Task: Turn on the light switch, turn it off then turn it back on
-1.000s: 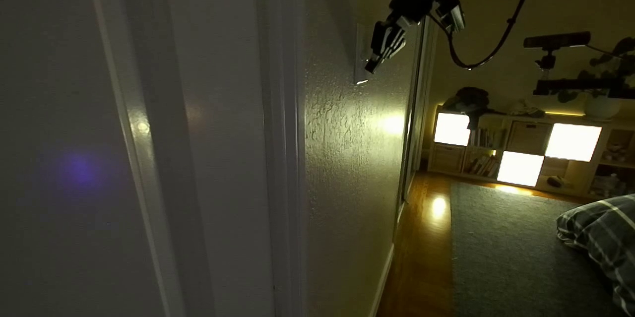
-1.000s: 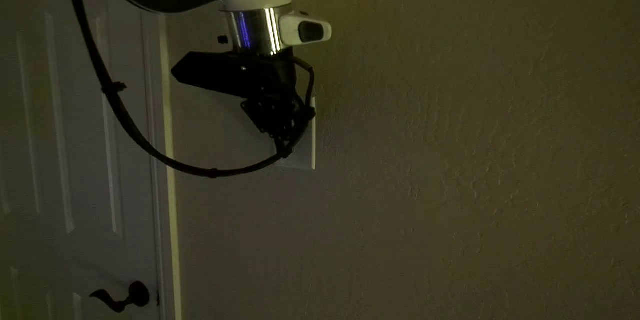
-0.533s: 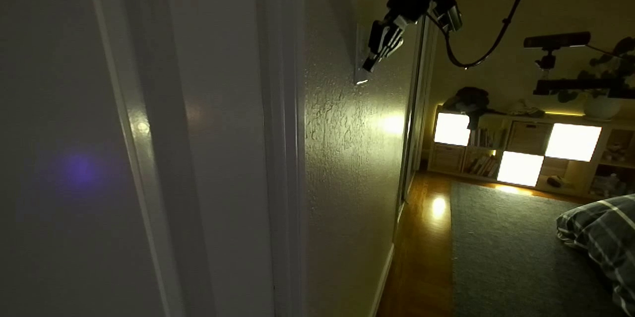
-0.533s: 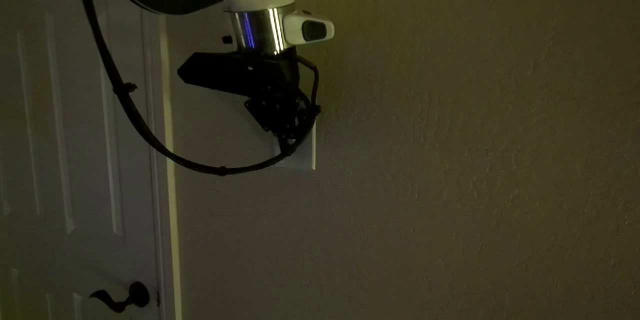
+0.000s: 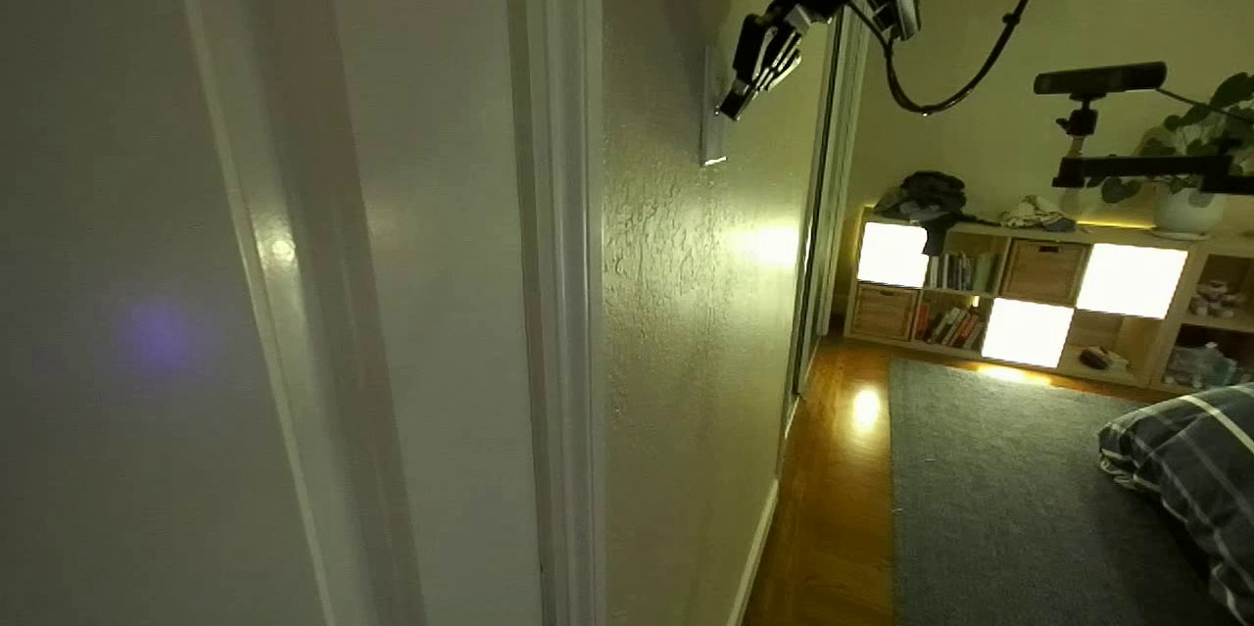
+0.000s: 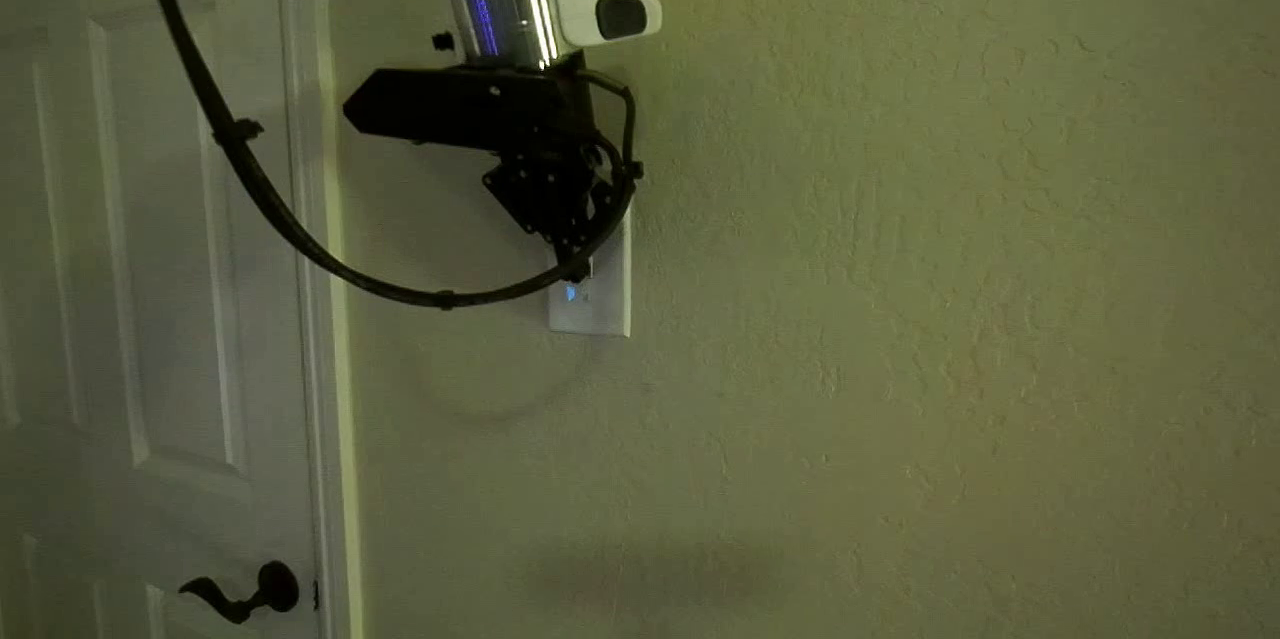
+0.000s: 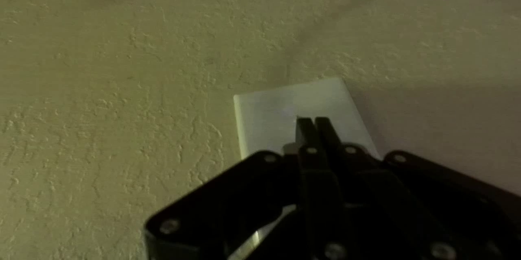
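The light switch [image 6: 604, 317] sat on the wall [image 6: 900, 319], to the right of the door frame [image 6: 335, 419] in an exterior view, with a strip of wall between the two. Its bottom and right edges showed there, while the gripper [image 7: 314, 122] covered much of its upper part. Wall stretched on widely to the right and below. The light switch looked pale, flat and rectangular, with a small blue patch [image 6: 571, 293] low on its left side. In the wrist view the fingers [image 7: 305, 132] stood closed together over it, a thin slit between them (whether they touched it, I could not tell). A black cable [image 6: 445, 300] looped down past the gripper. Left of the frame was the door [image 6: 170, 249] with its dark handle [image 6: 275, 587]. Farther off, in an exterior view, stood a bookcase [image 5: 1132, 337] with three glowing squares [image 5: 1132, 281], and a grey rug [image 5: 1019, 479].
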Motion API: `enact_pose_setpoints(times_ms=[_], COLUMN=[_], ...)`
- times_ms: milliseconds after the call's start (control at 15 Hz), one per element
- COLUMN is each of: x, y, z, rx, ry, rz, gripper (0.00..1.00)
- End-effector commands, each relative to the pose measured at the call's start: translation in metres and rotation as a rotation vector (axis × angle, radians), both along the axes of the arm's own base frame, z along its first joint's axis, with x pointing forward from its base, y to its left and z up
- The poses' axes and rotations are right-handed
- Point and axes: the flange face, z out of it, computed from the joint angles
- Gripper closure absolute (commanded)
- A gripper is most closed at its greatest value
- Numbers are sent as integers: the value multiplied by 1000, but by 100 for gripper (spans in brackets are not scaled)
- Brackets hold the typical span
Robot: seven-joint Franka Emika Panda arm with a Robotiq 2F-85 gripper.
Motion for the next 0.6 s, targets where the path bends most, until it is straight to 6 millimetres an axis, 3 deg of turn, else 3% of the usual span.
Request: enact_pose_setpoints(times_ms=[0,533], x=[-9,-19], y=[2,-5], z=[28,10], rx=[-12,-6], ry=[-64,22], rz=[4,-7], gripper=[94,94])
